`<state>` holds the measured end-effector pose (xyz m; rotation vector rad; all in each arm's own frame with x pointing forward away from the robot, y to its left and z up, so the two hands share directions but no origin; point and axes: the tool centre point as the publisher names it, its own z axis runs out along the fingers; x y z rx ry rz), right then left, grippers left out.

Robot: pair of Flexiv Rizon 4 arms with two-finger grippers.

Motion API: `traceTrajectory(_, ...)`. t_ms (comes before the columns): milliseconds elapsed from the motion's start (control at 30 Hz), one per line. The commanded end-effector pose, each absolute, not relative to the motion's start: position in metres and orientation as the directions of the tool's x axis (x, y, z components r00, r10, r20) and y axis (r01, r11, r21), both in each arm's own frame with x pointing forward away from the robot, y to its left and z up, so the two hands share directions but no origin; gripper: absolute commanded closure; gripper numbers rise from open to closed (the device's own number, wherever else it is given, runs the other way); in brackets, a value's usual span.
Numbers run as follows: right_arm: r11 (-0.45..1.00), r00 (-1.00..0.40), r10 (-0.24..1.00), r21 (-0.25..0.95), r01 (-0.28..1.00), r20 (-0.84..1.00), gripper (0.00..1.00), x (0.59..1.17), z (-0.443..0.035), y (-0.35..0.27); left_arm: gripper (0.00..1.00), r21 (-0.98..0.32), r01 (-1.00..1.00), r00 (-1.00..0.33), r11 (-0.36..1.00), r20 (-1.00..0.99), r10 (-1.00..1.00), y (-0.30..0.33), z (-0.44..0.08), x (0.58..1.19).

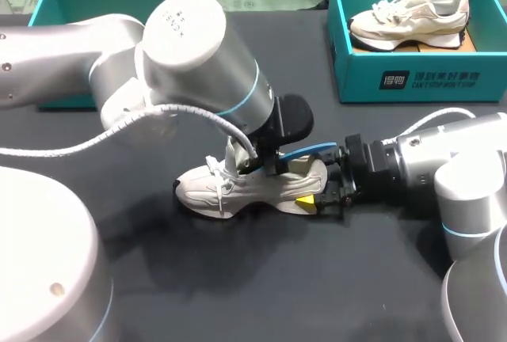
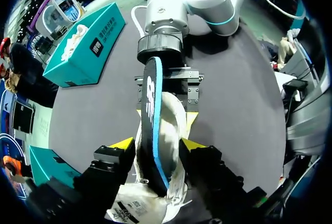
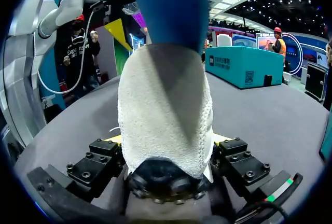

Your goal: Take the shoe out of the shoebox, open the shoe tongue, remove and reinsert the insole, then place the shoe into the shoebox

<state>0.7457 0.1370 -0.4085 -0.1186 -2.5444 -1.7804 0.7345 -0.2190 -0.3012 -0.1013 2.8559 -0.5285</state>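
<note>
Shoebox [image 1: 420, 81] with second shoe [image 1: 412, 19], left arm [image 1: 190, 49] above shoe [image 1: 238, 190]

Shoe [image 1: 238, 190] on the tabletop [image 1: 238, 286]: cream knit and laces, with black sole at toe and heel. Insole [image 1: 307, 152]: bright blue underside and edge, black upper face (a white mark on it shows from my left wrist). Tabletop: plain dark charcoal. My right pincer [image 1: 321, 188]: black body, yellow fingertips [image 1: 306, 199]. My left arm [image 1: 190, 41] and right arm [image 1: 451, 160]: silver-white, each with a pale blue ring. Left shoebox [image 1: 47, 1] and right shoebox [image 1: 444, 81]: teal, the right with a black label [image 1: 394, 81] printed white. Second shoe [image 1: 412, 13] inside: cream, white-soled.
</note>
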Motion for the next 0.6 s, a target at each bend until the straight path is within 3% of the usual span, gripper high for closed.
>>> traceTrajectory(33,0.346,-0.996,0.044,0.935,0.083,0.072,1.00,0.744,-0.410,0.139,0.32,-0.353,-0.039,-0.951,0.935,-0.275,-0.143,-0.221,-0.299,0.728)
traceTrajectory(167,0.346,-0.996,0.044,0.935,0.083,0.072,1.00,0.744,-0.410,0.139,0.20,-0.350,-0.048,-0.931,0.936,-0.323,-0.169,-0.227,-0.298,0.727)
traceTrajectory(233,0.346,-0.996,0.044,0.935,0.083,0.072,1.00,0.744,-0.410,0.139,0.18,-0.349,-0.049,-0.923,0.936,-0.342,-0.176,-0.230,-0.300,0.728)
traceTrajectory(600,0.346,-0.996,0.044,0.935,0.083,0.072,1.00,0.744,-0.410,0.139,0.34,-0.389,-0.039,-0.892,0.920,-0.402,-0.207,-0.239,-0.305,0.739)
